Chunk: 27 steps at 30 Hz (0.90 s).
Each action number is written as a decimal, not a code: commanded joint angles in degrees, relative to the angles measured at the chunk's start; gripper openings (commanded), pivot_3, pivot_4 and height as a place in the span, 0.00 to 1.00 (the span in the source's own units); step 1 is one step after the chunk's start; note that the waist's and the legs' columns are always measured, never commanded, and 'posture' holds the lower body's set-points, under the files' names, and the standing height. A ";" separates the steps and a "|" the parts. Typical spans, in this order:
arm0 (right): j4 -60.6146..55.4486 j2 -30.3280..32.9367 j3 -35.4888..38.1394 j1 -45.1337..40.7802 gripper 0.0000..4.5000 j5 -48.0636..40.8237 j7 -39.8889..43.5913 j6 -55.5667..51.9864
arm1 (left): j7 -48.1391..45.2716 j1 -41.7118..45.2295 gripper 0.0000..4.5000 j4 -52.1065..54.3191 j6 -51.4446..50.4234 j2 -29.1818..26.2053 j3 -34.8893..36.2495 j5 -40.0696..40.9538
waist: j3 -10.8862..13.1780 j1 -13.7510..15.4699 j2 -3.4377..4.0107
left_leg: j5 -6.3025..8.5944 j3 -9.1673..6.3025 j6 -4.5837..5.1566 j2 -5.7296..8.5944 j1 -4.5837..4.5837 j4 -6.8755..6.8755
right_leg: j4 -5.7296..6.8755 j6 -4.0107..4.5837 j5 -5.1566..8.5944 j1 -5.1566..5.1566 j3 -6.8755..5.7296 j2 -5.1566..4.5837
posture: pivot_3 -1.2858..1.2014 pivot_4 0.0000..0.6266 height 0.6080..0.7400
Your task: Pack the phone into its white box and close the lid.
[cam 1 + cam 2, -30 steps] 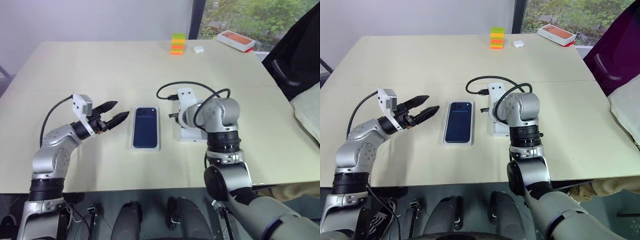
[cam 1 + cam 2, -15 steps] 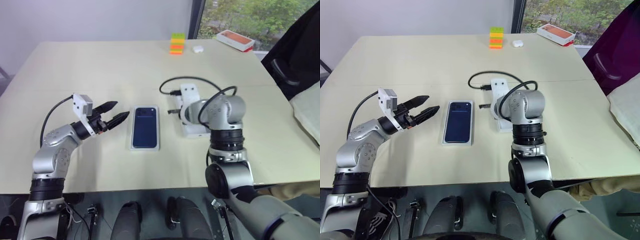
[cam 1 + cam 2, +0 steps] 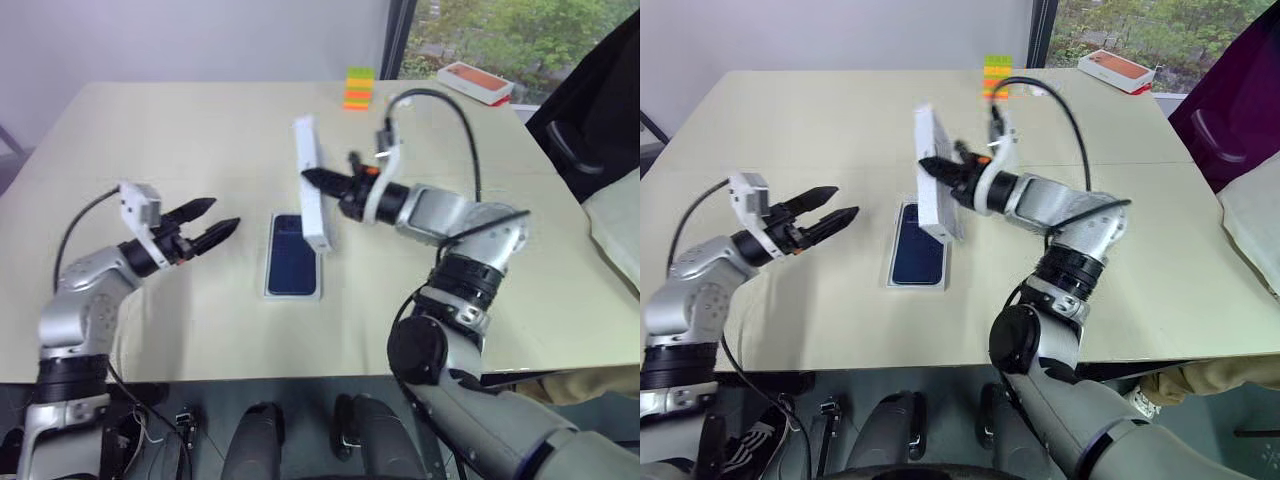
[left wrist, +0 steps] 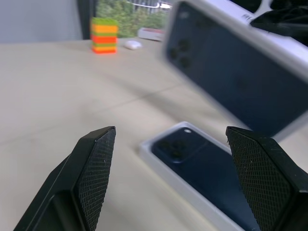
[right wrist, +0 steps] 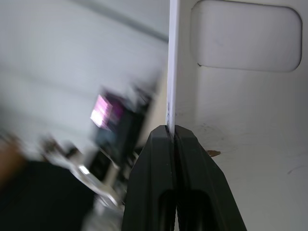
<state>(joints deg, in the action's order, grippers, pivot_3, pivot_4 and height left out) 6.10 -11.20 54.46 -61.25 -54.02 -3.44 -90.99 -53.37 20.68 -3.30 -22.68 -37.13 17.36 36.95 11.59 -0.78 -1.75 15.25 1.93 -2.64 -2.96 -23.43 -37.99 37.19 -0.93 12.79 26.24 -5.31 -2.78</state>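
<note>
Phone packed, lid not yet on

We see the phone (image 3: 292, 256) in the white box (image 3: 270, 291) at frame centre; right gripper (image 3: 312, 179) pinches the lid (image 3: 311, 195) above it; left gripper (image 3: 213, 217) spread, empty

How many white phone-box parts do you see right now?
2: the shallow white cardboard box flat on the table, phone inside; the deep white lid raised edge-on above it, held by the right pincer.

Silver-grey jointed arms with black rings; each claw (image 3: 205, 224) has black, cross-hatched fingers, a white wrist block, looping black cable, perhaps orange trim.
</note>
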 commanded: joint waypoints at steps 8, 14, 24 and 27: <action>1.96 -16.15 -6.09 6.23 0.02 -25.89 -13.36 3.69 | -1.36 -1.54 0.87 3.45 -2.98 -2.22 2.97 3.22 | 0.01 -0.41 0.02 | 0.00 0.01 0.00 -0.08 0.03 0.10 | 0.07 0.03 -0.01 0.10 0.06 0.12 | 0.52 0.24 1.00; 4.07 -13.88 -19.85 13.55 0.02 -33.83 -16.04 8.32 | 0.08 -1.08 0.87 4.21 -3.40 -0.96 2.23 3.18 | -0.01 -0.33 -0.01 | 0.00 0.02 0.00 -0.07 0.02 0.08 | 0.05 0.02 -0.02 0.08 0.08 0.11 | 0.52 0.24 1.00; 9.62 -8.85 -34.58 18.62 0.02 -39.37 -15.12 18.39 | 0.07 -1.49 0.87 4.09 -3.03 -1.26 2.85 2.81 | -0.01 -0.35 -0.01 | 0.00 0.03 0.00 -0.09 0.02 0.06 | 0.06 0.02 -0.02 0.09 0.09 0.13 | 0.52 0.24 1.00; 10.27 -8.36 -37.32 18.67 0.02 -39.76 -14.43 21.07 | -0.11 -1.86 0.87 4.13 -3.19 -1.57 2.83 2.69 | -0.01 -0.27 -0.01 | 0.00 0.02 0.00 -0.10 0.02 0.06 | 0.06 0.02 -0.02 0.10 0.09 0.14 | 0.52 0.24 1.00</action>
<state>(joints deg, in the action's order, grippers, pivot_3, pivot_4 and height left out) 17.13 -10.07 18.12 -51.47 -91.46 -19.18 -71.87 -53.09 18.73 -0.90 -26.68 -37.72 18.85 39.37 11.59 -1.05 -1.76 15.25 1.96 -2.63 -3.06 -23.41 -37.93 37.25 -0.92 12.77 26.33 -5.22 -2.64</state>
